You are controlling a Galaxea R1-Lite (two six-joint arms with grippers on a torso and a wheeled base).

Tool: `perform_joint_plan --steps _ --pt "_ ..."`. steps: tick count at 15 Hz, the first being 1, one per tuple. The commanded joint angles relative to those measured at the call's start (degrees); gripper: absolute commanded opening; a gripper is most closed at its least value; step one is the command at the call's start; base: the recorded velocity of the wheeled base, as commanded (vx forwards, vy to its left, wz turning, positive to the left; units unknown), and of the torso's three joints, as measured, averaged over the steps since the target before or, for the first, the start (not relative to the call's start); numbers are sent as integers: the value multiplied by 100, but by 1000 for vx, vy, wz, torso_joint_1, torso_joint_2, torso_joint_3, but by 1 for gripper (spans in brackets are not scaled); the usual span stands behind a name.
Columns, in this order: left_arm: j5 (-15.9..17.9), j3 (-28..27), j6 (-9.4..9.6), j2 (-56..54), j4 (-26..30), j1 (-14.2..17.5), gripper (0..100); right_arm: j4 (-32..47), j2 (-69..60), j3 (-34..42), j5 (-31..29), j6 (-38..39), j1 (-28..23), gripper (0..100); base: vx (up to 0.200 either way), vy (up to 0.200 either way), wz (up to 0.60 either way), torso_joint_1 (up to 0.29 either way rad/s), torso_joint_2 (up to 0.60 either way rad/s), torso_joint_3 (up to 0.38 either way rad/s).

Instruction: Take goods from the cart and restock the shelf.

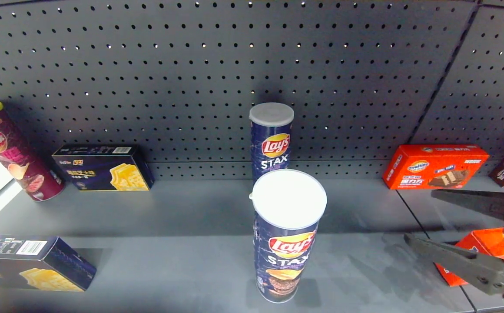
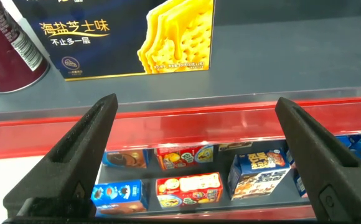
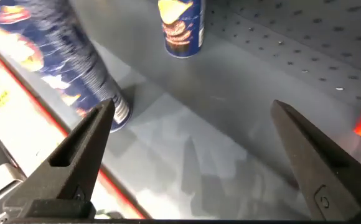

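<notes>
Locate the front dark blue cylindrical chip can (image 1: 287, 248). It stands upright on the grey metal shelf (image 1: 169, 226), roughly central and close to the front edge. You see a flat white plastic lid on top, a red-and-yellow logo on the wall, white lettering under it, and a printed picture of chips near the base. The rear dark blue cylindrical chip can (image 1: 271, 148) has the same design. It stands upright directly behind the first, against the dark perforated back panel (image 1: 147, 65), with a gap between the two cans.

The right gripper (image 1: 419, 216) hangs over the shelf to the right of the front can, apart from it. Its jaws are released, spread wide, and grasp nothing. An orange-red cardboard box (image 1: 482, 248) lies partly hidden behind the nearer jaw, and a second orange-red cardboard box (image 1: 434, 167) stands at the back panel.

The left gripper (image 2: 196, 102) sits just in front of the red shelf edge strip (image 2: 199, 118). Its jaws are also released and empty. Beyond them you see a dark blue cracker box (image 2: 124, 37) beside a maroon cylindrical can (image 2: 6, 50). Under the strip, small colourful boxes (image 2: 187, 186) stand on a lower shelf.

At the rear left of the shelf, another dark blue cracker box (image 1: 104, 167) stands near the back panel.
</notes>
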State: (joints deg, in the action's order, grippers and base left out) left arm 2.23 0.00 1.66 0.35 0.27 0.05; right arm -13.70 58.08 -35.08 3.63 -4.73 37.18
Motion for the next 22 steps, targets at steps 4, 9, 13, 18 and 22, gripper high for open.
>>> perform_joint_plan --steps 4,9,13,18,22 --pt "-3 0 -8 9 0 4 100 34 -1325 661 23 -2 -88 100 0 0 0 0 0 0" --pt "-3 0 1 9 0 4 100 34 -1861 1127 15 -10 -97 100 0 0 0 0 0 0" --pt "-3 0 -8 9 0 4 100 25 -2661 1768 76 -28 -194 100 0 0 0 0 0 0" --pt "-3 0 -8 9 0 4 100 43 -4349 2990 1034 157 -1846 100 0 0 0 0 0 0" --pt "-3 0 1 9 0 4 100 667 -5263 3508 489 807 -2848 100 0 0 0 0 0 0"
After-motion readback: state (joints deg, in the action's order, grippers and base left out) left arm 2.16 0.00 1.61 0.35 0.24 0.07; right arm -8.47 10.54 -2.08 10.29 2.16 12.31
